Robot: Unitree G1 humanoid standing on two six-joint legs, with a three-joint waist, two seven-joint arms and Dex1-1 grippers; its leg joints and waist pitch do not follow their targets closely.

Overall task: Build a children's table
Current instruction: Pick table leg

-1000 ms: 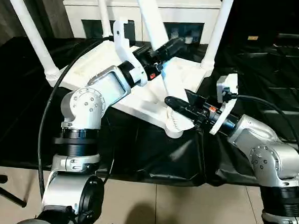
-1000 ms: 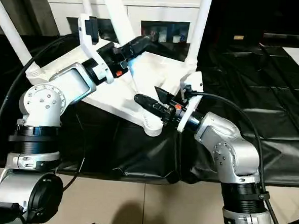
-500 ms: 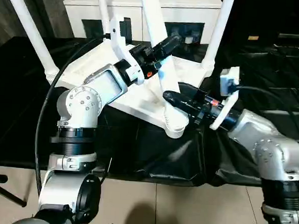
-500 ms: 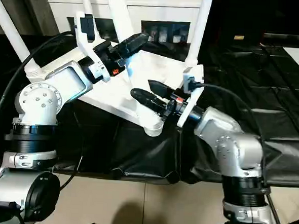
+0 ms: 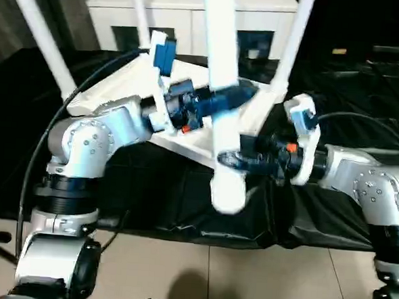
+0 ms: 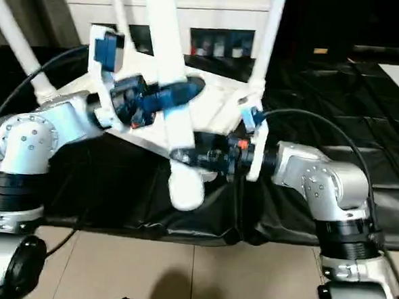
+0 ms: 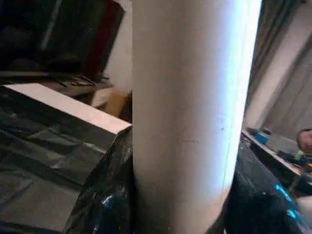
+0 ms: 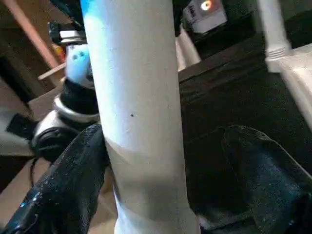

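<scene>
leg — between left gripper fingers

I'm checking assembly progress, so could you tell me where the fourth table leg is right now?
In the head view, the fourth leg stands near upright at centre, over the upturned tabletop's near corner, clamped by the left gripper, with the right gripper around it lower down.

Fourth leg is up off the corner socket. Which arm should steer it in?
Left. The left gripper is clamped on the leg, both fingers against it in the left wrist view. The right gripper, near the leg's lower end, stands open: one finger touches, the other is clear.
</scene>
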